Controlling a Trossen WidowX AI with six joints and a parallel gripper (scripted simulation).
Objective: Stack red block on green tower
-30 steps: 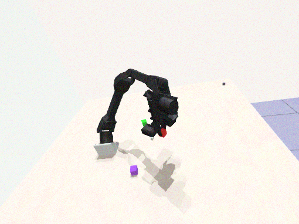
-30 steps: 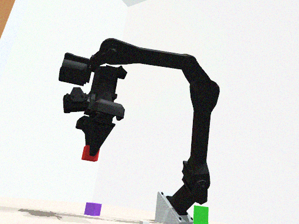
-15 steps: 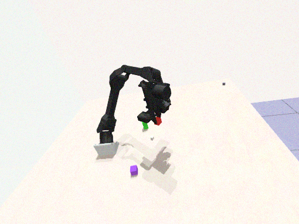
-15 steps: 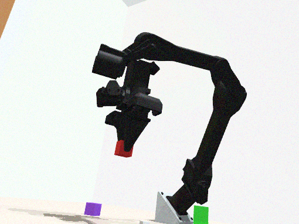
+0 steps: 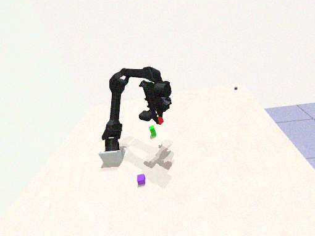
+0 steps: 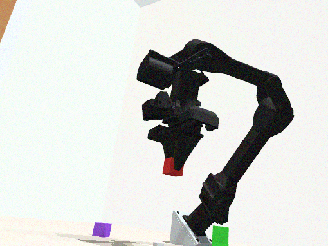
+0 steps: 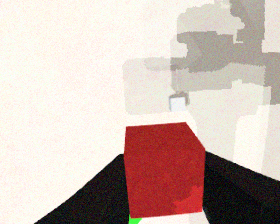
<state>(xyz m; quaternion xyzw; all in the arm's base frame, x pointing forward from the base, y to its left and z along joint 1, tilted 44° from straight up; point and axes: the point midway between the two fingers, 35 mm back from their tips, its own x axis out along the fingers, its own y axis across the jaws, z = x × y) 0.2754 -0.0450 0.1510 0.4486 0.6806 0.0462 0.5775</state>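
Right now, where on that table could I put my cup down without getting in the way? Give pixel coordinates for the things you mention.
The stretch beyond the purple block (image 5: 141, 179) (image 6: 101, 229), away from the arm's pale base (image 5: 112, 159) (image 6: 180, 229), looks bare. It is crowded around the green tower (image 5: 152, 131) (image 6: 220, 236), with the gripper (image 5: 159, 120) (image 6: 173, 168) (image 7: 159, 160) holding the red block (image 5: 160, 120) (image 6: 168, 167) (image 7: 162, 172) above the table nearby.

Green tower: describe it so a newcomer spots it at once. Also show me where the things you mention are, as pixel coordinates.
Find the black arm's pale grey base (image 5: 112, 159) (image 6: 180, 229). In the top view, the green tower (image 5: 152, 131) (image 6: 220, 236) (image 7: 134, 220) stands to its upper right. It is taller than the purple block (image 5: 141, 179) (image 6: 101, 229).
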